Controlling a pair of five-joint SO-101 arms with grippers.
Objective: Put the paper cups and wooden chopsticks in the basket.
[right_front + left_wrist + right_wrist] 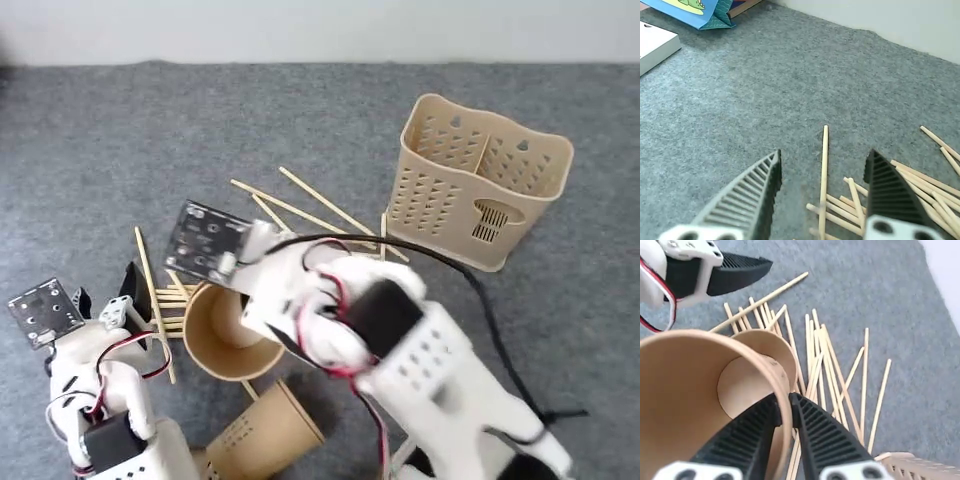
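Item: paper cup [690, 390], mouth upward, rim clenched in my right claw [784, 399]. My left claw [825, 152] released, flanking wooden chopstick [824, 165], axis 11-to-5 o'clock from above.

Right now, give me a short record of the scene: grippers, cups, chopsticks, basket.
right gripper: shut on the rim of the held cup
left gripper: open, just above the chopsticks
other cup: lying on its side on the carpet
chopsticks: scattered loose on the carpet
basket: upright, beyond the chopsticks
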